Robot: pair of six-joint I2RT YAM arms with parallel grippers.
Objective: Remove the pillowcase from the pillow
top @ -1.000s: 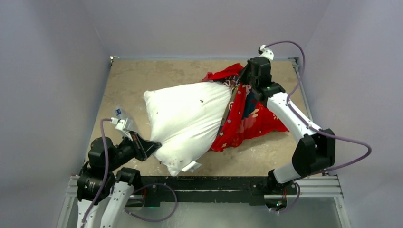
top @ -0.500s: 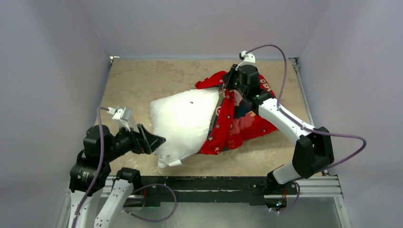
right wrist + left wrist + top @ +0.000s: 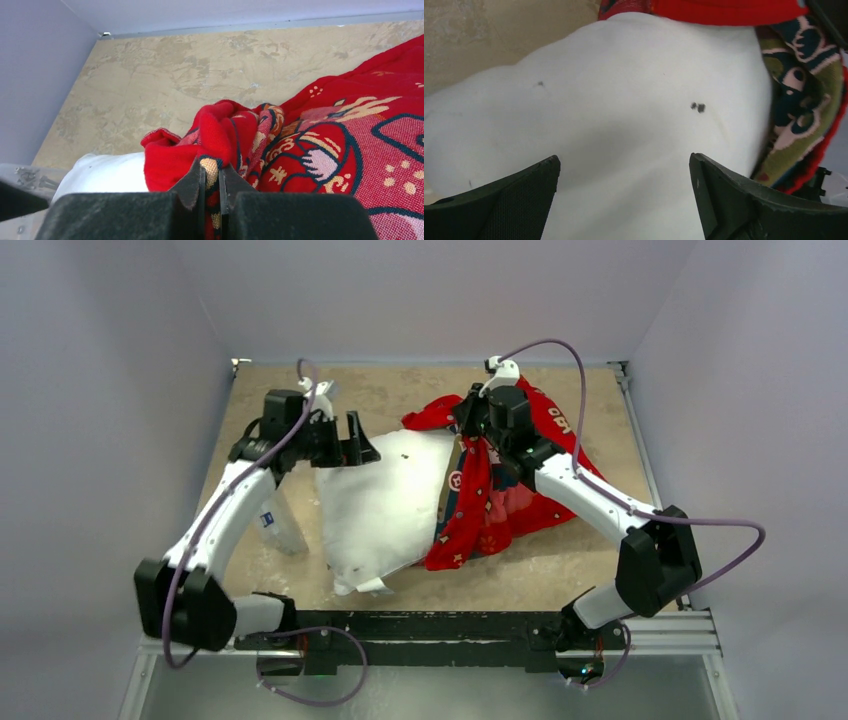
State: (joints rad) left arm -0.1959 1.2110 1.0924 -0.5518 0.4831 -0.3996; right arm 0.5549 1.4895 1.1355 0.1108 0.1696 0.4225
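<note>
The white pillow (image 3: 380,505) lies on the tan table, its right end still inside the red printed pillowcase (image 3: 505,490). My left gripper (image 3: 362,445) is open at the pillow's far left corner. In the left wrist view its fingers (image 3: 624,160) stand wide apart over the white pillow (image 3: 624,100) with nothing between them, and the pillowcase (image 3: 804,100) shows at the right. My right gripper (image 3: 470,425) is shut on a bunched fold of the pillowcase at the far edge. The right wrist view shows the jaws (image 3: 211,170) pinching patterned pillowcase (image 3: 320,150) fabric, with the pillow (image 3: 105,172) at lower left.
Grey walls (image 3: 130,360) close the table on three sides. A black rail (image 3: 440,625) with both arm bases runs along the near edge. The right arm's cable (image 3: 720,530) loops out to the right.
My left gripper opened, let go of the pillow's near left corner and swung to its far left corner. My right gripper shifted left with the pillowcase. The pillow settled flatter.
</note>
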